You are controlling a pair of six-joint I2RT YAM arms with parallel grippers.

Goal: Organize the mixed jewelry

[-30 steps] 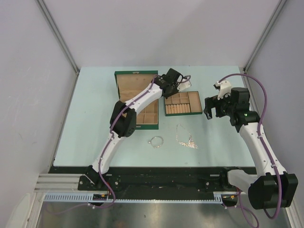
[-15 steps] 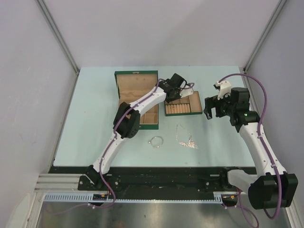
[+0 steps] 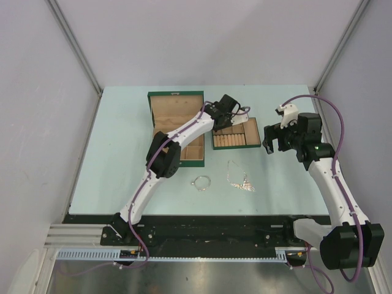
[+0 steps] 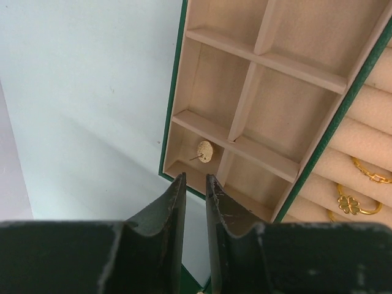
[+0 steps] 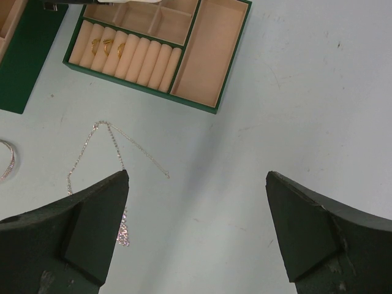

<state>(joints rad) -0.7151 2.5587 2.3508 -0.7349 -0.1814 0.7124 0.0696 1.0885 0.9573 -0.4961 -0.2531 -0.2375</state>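
A thin silver chain necklace (image 3: 240,179) with a sparkly pendant (image 5: 124,229) lies on the table in front of the small green tray (image 3: 252,146). The small silver bangle (image 3: 201,181) lies to its left. My left gripper (image 3: 236,114) hovers over the tray's back compartments. Its jaws (image 4: 195,177) are open by only a narrow gap, with nothing between them. A tiny pale earring (image 4: 204,151) rests in a corner compartment just beyond the tips. My right gripper (image 3: 275,143) hangs wide open above bare table right of the tray, with the necklace chain (image 5: 101,153) at its left finger.
A larger green box (image 3: 150,98) with tan compartments stands open left of the tray. Gold rings (image 4: 352,204) sit in the tray's ring rolls (image 5: 138,58). Grey walls close in the table at the back and sides.
My left gripper came down a little over the tray's compartments, and its jaws have begun to open. The right arm, necklace and bangle have not moved.
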